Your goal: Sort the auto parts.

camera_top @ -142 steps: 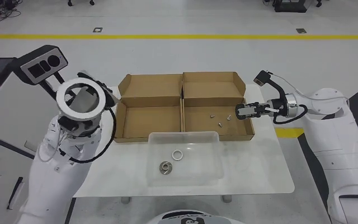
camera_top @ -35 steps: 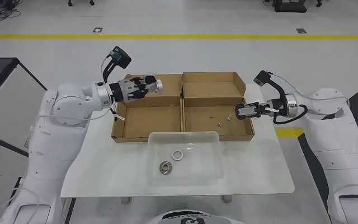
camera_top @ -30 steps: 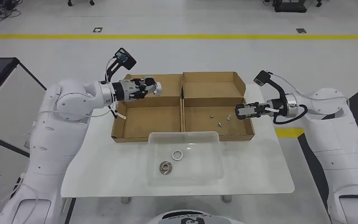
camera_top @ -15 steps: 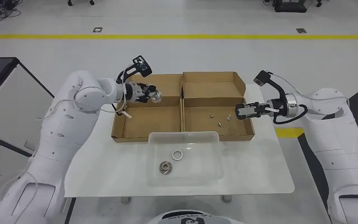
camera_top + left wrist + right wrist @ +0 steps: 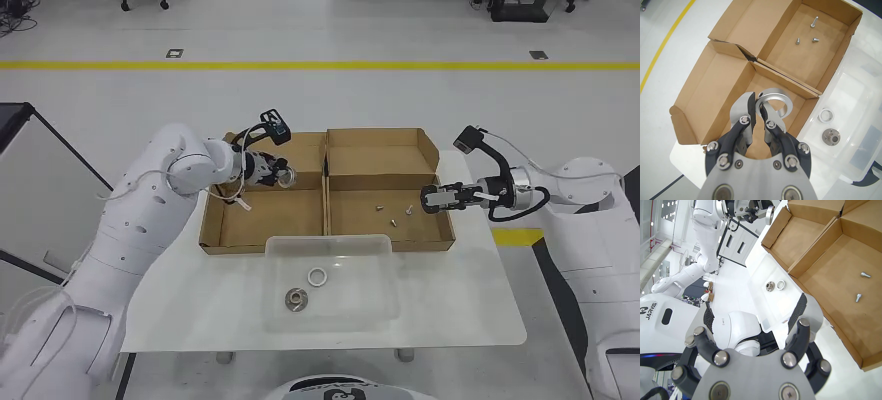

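Observation:
My left gripper [image 5: 279, 177] hangs over the left cardboard box [image 5: 262, 220], shut on the rim of a large silver ring [image 5: 776, 92]; one finger sits inside the ring's hole. The same ring [image 5: 769, 212] also appears far off in the right wrist view. The right cardboard box [image 5: 360, 215] holds three small bolts [image 5: 395, 214], seen again as bolts [image 5: 798, 41]. My right gripper [image 5: 430, 198] stands open with nothing in it at that box's right edge.
A clear plastic bin [image 5: 375, 245] in front of the boxes holds a small white ring [image 5: 319, 276] and a flanged metal hub [image 5: 296, 297]. Both box lids stand open at the back. Bare white table [image 5: 470, 300] lies to the front right.
The left arm swung in from the table's left side and carried the large ring rightward over the left box. The right arm has not moved.

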Robot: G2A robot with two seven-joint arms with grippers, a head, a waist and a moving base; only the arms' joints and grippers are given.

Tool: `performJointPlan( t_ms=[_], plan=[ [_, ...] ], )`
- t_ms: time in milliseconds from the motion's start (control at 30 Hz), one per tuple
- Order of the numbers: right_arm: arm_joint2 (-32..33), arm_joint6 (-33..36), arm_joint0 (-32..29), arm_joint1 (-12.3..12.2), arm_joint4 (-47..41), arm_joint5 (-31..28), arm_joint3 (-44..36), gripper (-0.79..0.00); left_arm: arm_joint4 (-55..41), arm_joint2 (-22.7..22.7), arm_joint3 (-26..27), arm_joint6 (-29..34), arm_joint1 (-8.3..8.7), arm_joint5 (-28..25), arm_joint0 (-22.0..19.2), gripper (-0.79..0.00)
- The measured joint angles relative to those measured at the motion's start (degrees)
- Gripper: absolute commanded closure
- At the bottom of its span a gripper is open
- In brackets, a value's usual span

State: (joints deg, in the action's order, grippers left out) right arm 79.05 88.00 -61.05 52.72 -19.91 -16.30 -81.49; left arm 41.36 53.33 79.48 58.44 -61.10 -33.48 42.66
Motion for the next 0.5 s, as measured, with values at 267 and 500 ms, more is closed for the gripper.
performJointPlan(
  t_ms=[267, 500],
  plan=[
    [0.0, 0.0, 0.0, 0.0, 0.0, 0.0, 0.0, -0.785, 0.9, -0.3, 1.1, -1.0, -0.03, 0.8, 0.6, 0.000],
    [0.0, 0.0, 0.0, 0.0, 0.0, 0.0, 0.0, -0.785, 7.9, -7.6, -1.1, 1.8, -2.02, 6.1, -1.7, 0.000]
  ],
)
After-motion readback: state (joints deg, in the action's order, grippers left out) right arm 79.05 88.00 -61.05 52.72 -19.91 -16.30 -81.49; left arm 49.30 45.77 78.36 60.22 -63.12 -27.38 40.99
